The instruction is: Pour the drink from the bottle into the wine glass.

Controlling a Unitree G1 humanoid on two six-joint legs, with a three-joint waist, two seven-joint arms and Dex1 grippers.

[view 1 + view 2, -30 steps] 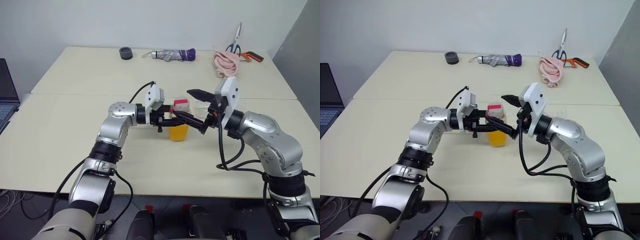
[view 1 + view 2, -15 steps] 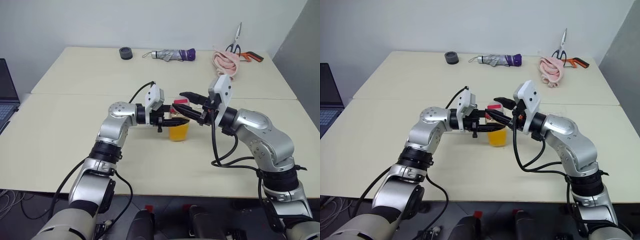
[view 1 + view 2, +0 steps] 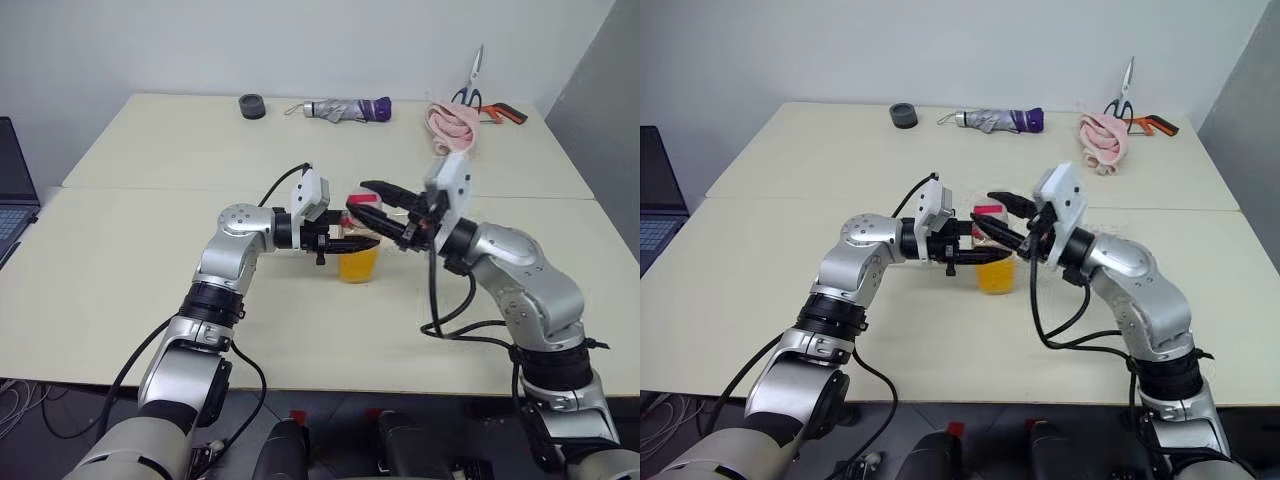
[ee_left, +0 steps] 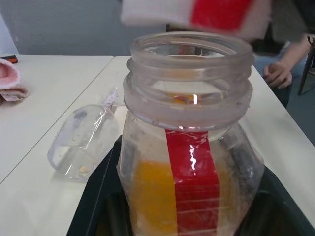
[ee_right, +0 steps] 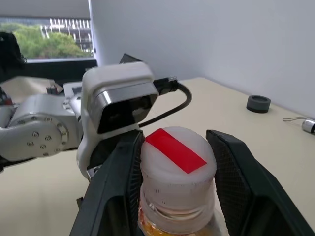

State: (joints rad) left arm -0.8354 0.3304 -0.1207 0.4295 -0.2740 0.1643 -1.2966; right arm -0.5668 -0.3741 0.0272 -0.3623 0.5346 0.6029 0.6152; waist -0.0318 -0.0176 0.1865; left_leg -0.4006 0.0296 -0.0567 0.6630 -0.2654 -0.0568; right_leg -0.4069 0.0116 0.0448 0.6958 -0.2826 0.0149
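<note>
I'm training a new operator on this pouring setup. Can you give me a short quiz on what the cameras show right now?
1. What does the left hand grip?
A. the small clear squarish plastic bottle of orange drink
B. the folded grey-and-purple umbrella
C. the black ring
2. True or false: the round red-and-white cap sits between the black fingers of the right hand.
3. Which tool lies beside the crumpled pink cloth at the table's far edge?

Key: 1 A. 2 True. 3 The metal scissors.
</note>
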